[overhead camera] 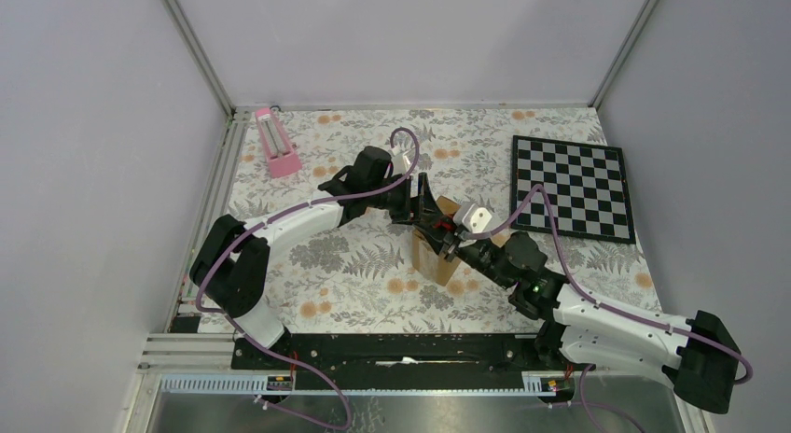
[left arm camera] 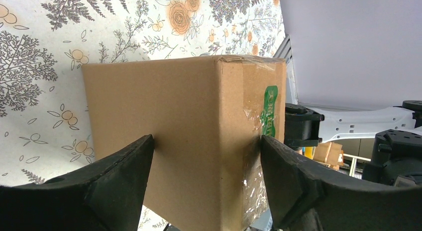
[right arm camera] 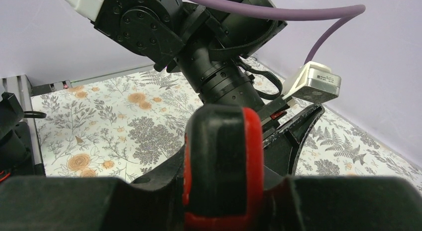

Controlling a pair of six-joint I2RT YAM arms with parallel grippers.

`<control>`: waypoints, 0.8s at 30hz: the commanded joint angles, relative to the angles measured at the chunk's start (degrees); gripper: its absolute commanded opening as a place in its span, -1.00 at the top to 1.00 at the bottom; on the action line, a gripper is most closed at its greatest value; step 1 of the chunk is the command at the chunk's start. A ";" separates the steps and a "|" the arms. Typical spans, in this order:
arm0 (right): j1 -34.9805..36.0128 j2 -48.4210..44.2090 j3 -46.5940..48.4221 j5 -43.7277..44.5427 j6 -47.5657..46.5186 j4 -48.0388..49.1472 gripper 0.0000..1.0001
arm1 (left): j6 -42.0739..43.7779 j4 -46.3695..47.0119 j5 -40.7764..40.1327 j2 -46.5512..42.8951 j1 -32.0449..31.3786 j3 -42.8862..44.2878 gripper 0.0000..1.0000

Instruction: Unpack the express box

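Note:
The express box (overhead camera: 433, 256) is a brown carton standing upright on the floral table, mid-centre. In the left wrist view the box (left arm camera: 189, 131) fills the frame, with clear tape and a green sticker (left arm camera: 269, 111) on its right face. My left gripper (overhead camera: 425, 216) is closing around the box, and its black fingers (left arm camera: 119, 181) sit beside opposite faces. My right gripper (overhead camera: 455, 244) sits above the box's left edge. It is shut on a black-and-red tool (right arm camera: 224, 161) standing up between its fingers. The box itself is hidden in the right wrist view.
A black-and-white chessboard (overhead camera: 571, 187) lies at the right back. A pink metronome-like object (overhead camera: 275, 142) stands at the left back near the wall corner. The left arm's wrist (right arm camera: 209, 57) hangs close in front of the right wrist camera. Grey walls enclose the table.

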 commanded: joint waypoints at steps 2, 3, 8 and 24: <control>0.51 0.60 -0.14 -0.57 -1.60 5.96 1.00 | 1.77 -2.55 -1.52 2.27 -0.63 -1.08 -0.50; 0.52 0.59 -0.19 -0.57 -1.67 6.09 1.00 | 1.79 -2.52 -1.48 2.27 -0.63 -1.12 -0.49; 0.51 0.92 -0.11 -0.27 -2.03 5.97 1.00 | 1.71 -2.44 -1.22 2.53 -0.63 -0.97 -0.48; 0.51 -3.28 -6.00 2.86 0.21 3.59 1.00 | 1.53 -2.20 -0.83 3.24 -0.89 -1.12 -0.45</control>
